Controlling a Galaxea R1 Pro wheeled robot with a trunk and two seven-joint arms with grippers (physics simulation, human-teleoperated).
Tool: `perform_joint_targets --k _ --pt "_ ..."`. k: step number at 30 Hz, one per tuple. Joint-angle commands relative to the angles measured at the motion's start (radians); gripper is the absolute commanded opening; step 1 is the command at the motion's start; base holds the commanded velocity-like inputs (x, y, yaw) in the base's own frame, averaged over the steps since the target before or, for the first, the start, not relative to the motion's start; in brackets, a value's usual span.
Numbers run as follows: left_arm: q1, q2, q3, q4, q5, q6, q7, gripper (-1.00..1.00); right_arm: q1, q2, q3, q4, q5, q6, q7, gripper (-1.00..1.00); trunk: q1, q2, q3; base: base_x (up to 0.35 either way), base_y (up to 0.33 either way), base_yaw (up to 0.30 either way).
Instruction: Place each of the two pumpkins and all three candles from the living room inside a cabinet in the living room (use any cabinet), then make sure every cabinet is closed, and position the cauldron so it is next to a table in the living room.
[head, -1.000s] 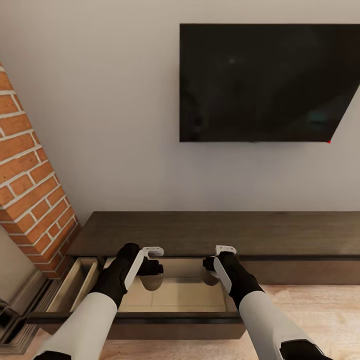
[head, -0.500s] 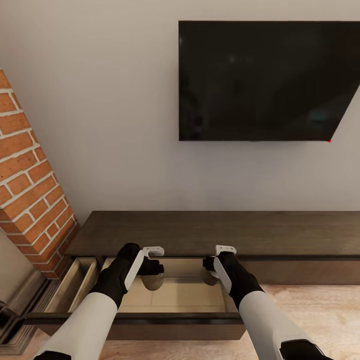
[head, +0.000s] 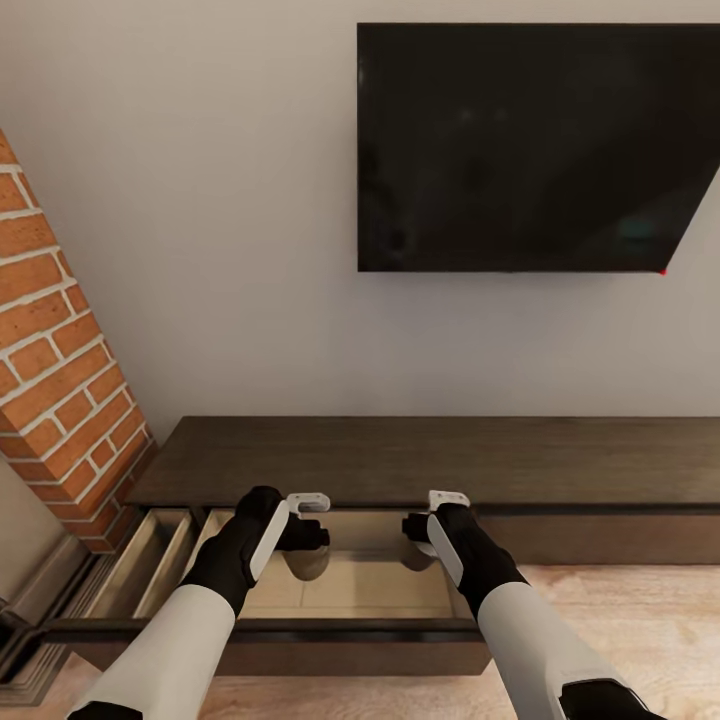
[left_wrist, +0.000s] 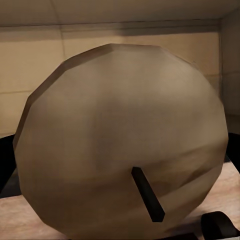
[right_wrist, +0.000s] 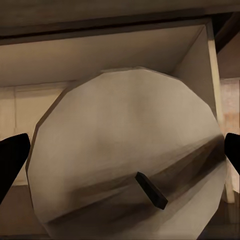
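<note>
On the far left the brick fireplace (head: 55, 380) climbs out of the head view, and beside it the cabinet (head: 430, 462) runs long and low along the wall, its dark top bare. Its drawer (head: 340, 585) is pulled out toward the robot, pale wood inside.

Left arm in over that drawer — the left claw (head: 305, 545) hangs well above the drawer floor, pinching a candle (head: 304, 562) that shows as a grey-beige lump beneath the black fingers. The left wrist camera looks straight onto this candle's pale flat top (left_wrist: 120, 145), short dark wick near the middle, drawer walls behind it.

Across to the right — the right claw (head: 418, 540) sits at the same height above the drawer, nearer the back wall, closed around a second candle (head: 420, 555). From the right wrist view that candle (right_wrist: 127, 155) sits between the two black fingertips (right_wrist: 11, 160), one at each edge, the drawer's corner behind.

Up on the wall, a dark television (head: 535, 150).
</note>
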Motion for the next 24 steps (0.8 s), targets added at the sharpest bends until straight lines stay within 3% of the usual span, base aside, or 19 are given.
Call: perform_joint_targets --k 1,11,24 --pt "-0.001 0.0 -0.002 -0.001 0.008 0.003 0.008 -1.0 0.0 0.0 0.003 -0.002 -0.009 0.003 -0.006 -1.0 0.004 -0.008 -0.004 0.0 0.0 0.0" --pt "-0.001 0.0 -0.006 -0.001 0.018 -0.028 0.006 -1.0 -0.001 0.0 0.008 -0.001 -0.009 0.004 0.005 -1.0 0.042 -0.078 -0.035 0.0 0.0 0.0" --pt "-0.001 0.0 -0.05 -0.002 0.035 -0.057 0.0 -1.0 0.0 0.0 0.008 -0.001 -0.009 0.004 0.005 -1.0 0.092 -0.169 -0.076 0.0 0.0 0.0"
